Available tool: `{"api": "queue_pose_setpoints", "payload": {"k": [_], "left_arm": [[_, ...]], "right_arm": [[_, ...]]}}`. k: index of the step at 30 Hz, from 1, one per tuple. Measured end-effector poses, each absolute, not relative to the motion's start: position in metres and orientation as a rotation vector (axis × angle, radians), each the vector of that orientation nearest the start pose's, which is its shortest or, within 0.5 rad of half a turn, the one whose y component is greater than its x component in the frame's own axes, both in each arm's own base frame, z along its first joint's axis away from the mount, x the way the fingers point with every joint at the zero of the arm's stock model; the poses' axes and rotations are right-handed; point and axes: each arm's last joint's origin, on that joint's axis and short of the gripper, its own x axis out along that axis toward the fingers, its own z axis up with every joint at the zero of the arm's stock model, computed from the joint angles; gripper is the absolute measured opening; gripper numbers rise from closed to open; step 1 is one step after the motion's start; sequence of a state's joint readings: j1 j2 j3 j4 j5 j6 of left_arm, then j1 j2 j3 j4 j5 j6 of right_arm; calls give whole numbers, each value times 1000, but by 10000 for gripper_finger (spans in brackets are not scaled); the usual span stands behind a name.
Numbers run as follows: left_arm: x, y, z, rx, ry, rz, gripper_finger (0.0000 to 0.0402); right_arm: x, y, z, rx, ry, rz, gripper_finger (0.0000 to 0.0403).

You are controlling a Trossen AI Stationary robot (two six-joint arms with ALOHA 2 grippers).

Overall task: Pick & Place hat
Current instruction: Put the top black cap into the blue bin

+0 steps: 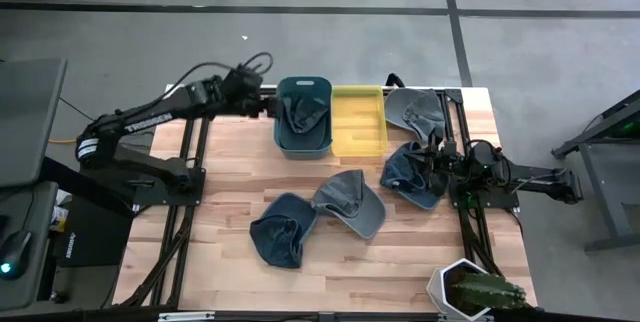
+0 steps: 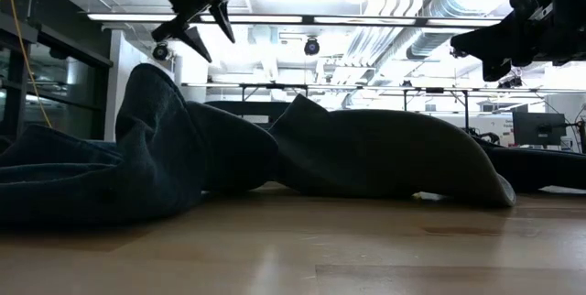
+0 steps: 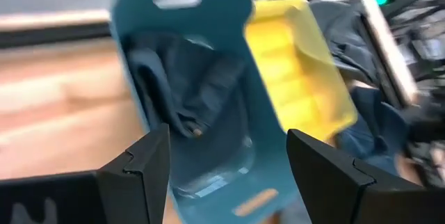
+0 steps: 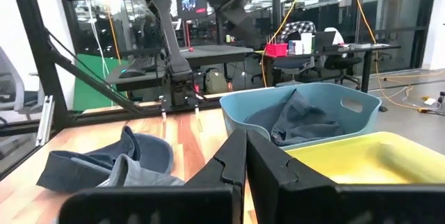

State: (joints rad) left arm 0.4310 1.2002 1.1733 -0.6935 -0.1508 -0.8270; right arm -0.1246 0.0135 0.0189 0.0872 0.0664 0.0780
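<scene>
A dark blue hat (image 1: 305, 114) lies crumpled inside the teal bin (image 1: 300, 83), also seen in the left wrist view (image 3: 184, 85). My left gripper (image 1: 268, 105) hovers open above the bin's left side (image 3: 226, 140), touching nothing. Several more dark hats rest on the table: one (image 1: 283, 230) near the middle, one (image 1: 352, 202) beside it, one (image 1: 412, 174) toward the right, one (image 1: 415, 110) at the far right. My right gripper (image 1: 437, 157) is raised over the right-hand hat, shut and empty (image 4: 245, 140).
An empty yellow bin (image 1: 358, 142) stands right beside the teal bin. A white pot with a green plant (image 1: 470, 290) sits at the near right corner. Bare wooden table (image 1: 230, 172) stretches to the left of the hats.
</scene>
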Motion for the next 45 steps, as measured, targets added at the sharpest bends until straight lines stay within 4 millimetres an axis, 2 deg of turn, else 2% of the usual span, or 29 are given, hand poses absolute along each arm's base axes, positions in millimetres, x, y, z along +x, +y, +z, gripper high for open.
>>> {"api": "queue_pose_setpoints", "payload": {"k": [10, 15, 18, 22, 27, 30, 37, 45], "left_arm": [[212, 53, 306, -1001, 268, 698, 232], [203, 28, 293, -1058, 301, 732, 232], [201, 12, 283, -1095, 372, 750, 232], [198, -5, 280, -1121, 405, 744, 232], [192, -19, 276, -1123, 430, 786, 232], [186, -25, 272, -1109, 454, 827, 232], [183, -27, 271, -1098, 455, 846, 232], [184, -25, 273, -1038, 383, 881, 232]], "right_arm": [[96, -14, 179, 155, -122, -181, 8], [95, -16, 182, 335, -187, -252, 2], [95, -17, 181, 351, -186, -264, 5], [94, -16, 185, 361, -150, -240, 6], [87, -16, 208, 352, -35, -296, 7], [82, -16, 229, 333, 20, -348, 7], [77, -18, 273, 270, 211, -467, 9], [84, -24, 305, 260, 499, -644, 54]]}}
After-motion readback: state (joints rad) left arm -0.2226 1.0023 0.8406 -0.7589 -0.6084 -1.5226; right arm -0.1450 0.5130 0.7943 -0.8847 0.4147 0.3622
